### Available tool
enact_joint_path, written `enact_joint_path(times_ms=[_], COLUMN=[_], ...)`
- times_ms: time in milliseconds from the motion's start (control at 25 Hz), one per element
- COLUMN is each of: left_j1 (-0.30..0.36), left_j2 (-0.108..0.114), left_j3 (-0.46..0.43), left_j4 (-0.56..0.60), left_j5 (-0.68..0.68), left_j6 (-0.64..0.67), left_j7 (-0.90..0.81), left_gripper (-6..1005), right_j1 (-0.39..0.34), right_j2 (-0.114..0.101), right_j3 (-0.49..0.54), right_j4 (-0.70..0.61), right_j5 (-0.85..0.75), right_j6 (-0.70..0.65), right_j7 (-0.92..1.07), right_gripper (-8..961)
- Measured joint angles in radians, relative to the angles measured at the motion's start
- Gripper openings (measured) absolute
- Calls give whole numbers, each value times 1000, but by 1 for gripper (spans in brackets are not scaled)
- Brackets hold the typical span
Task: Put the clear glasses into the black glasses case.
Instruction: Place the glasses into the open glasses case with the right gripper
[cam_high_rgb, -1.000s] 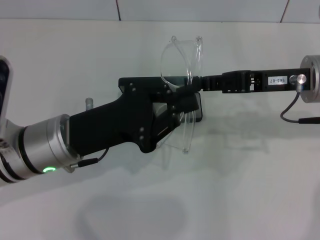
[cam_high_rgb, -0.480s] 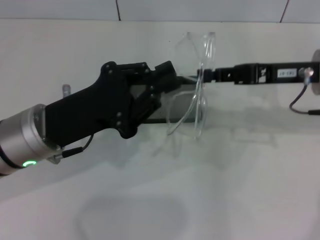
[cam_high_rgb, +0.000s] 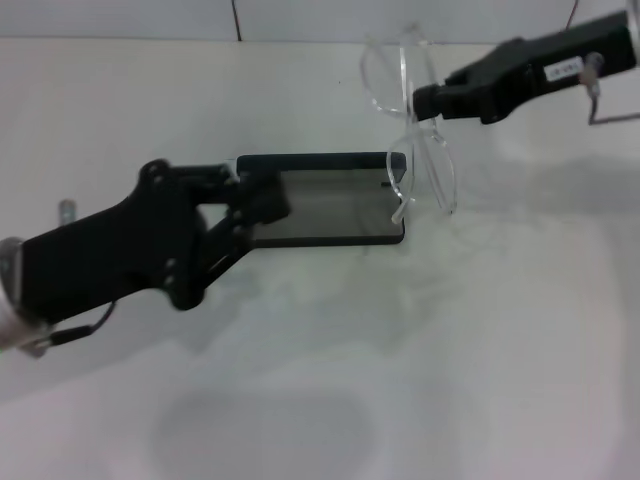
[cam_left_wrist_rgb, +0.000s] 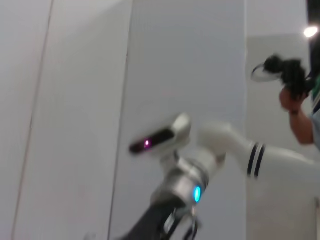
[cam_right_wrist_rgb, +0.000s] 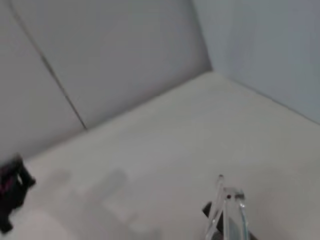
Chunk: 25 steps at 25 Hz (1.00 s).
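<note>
Glasses (cam_high_rgb: 410, 130) are hanging in the air above the far right end of the case (cam_high_rgb: 330, 200), gripped at the middle of the frame by the right gripper (cam_high_rgb: 418, 100), whose fingers are clamped together on the clear plastic. One lens is rising toward the wall and the other is dropping toward the table (cam_high_rgb: 450, 350), with a thin temple arm pointing down at the case's right edge; whether it is touching the case cannot be told. The case is lying open and flat on the white table, its grey lining facing up and its long side running left to right. The left gripper (cam_high_rgb: 268, 198) is sitting at the case's left end, its black fingers reaching over that edge; they are nearly together. In the right wrist view a clear piece of the glasses (cam_right_wrist_rgb: 227, 210) is showing at the edge of the picture, over the table.
</note>
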Motion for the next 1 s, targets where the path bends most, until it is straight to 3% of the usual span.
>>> enact_joint_path(times_ms=[120, 280, 520, 760, 1000], left_j1=[27, 56, 57, 56, 46], left_j2=[11, -3, -9, -18, -12], left_j3=[-52, -139, -177, -240, -261], left_j4=[3, 6, 6, 6, 5], left_j5=[47, 102, 127, 146, 147], left_j6=[-1, 1, 1, -3, -3], left_j7=[-22, -27, -27, -27, -27], left_gripper=[128, 128, 127, 127, 127], right_j1=[34, 95, 177, 151, 133], right_j2=[-1, 0, 8, 13, 13], right_j3=[-71, -183, -432, -666, -847], right_j4=[-78, -221, -370, -446, -503], right_j5=[-59, -191, -421, -570, -718], right_j6=[5, 0, -3, 76, 78], right_j7=[5, 28, 110, 202, 308], right_gripper=[60, 61, 61, 62, 63])
